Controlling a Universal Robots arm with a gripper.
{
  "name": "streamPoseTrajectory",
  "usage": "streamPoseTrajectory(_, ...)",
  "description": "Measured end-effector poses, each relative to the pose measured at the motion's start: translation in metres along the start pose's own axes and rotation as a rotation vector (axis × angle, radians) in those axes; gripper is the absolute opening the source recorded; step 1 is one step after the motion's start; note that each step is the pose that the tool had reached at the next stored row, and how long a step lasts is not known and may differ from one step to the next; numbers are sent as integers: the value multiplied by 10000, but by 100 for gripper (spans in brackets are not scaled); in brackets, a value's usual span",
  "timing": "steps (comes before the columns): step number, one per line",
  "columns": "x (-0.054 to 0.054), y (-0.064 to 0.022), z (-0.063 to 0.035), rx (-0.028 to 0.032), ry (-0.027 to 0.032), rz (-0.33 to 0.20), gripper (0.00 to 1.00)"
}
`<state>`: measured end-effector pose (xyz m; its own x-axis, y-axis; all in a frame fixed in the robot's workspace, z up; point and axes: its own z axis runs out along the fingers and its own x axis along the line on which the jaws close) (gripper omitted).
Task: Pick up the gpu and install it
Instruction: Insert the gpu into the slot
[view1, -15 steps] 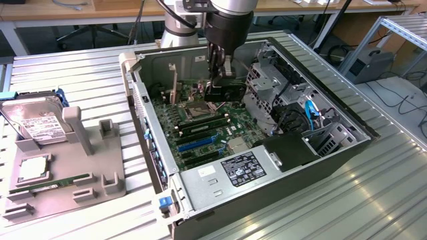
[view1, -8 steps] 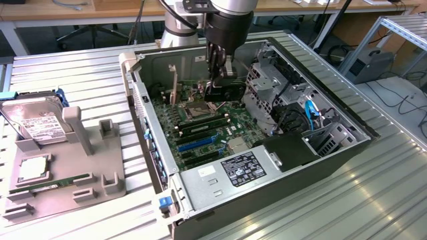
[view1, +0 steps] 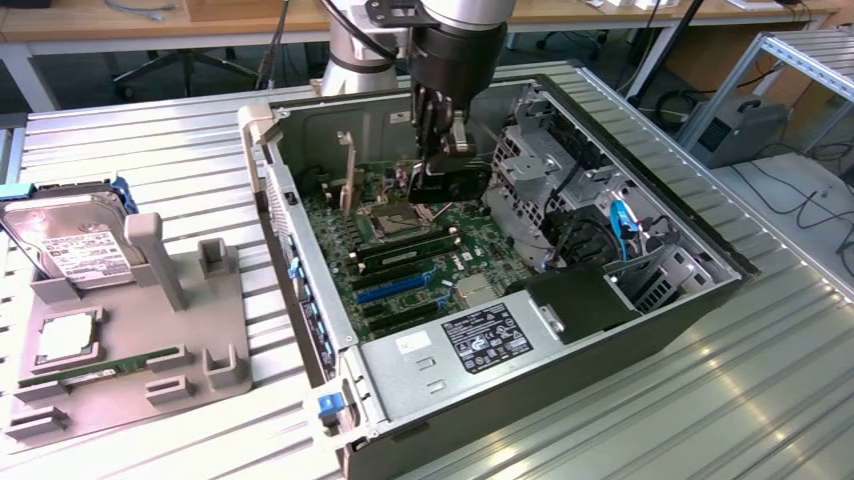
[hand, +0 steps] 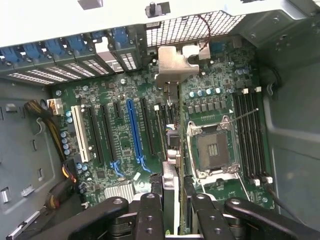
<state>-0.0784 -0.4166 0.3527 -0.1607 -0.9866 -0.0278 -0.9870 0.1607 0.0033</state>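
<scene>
My gripper (view1: 442, 178) reaches down into the open computer case (view1: 694, 285), over the green motherboard (view1: 461, 250). In the wrist view the gpu (hand: 170, 182) runs edge-on, as a thin dark card, away from between the two black fingers (hand: 150, 212). Its silvery metal end bracket (hand: 173, 65) is clear of the case's rear slot openings. The gripper (hand: 173, 205) is shut on the card. The card stands upright over the board between the black expansion slots (hand: 148, 127) and the CPU socket (hand: 212, 150). Whether its edge sits in a slot I cannot tell.
A grey tray (view1: 187, 375) at the exterior view's left carries a silver hard drive (view1: 74, 250), a green memory stick (view1: 100, 366) and a square chip (view1: 64, 340). Inside the case are a blue slot (hand: 134, 130), a white slot (hand: 80, 132), memory slots (hand: 250, 135), a drive cage (view1: 534, 170) and cables (view1: 621, 225).
</scene>
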Motion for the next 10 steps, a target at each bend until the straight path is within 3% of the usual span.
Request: streamPoseTrajectory(10, 0, 0, 0, -14, 1, -491, 27)
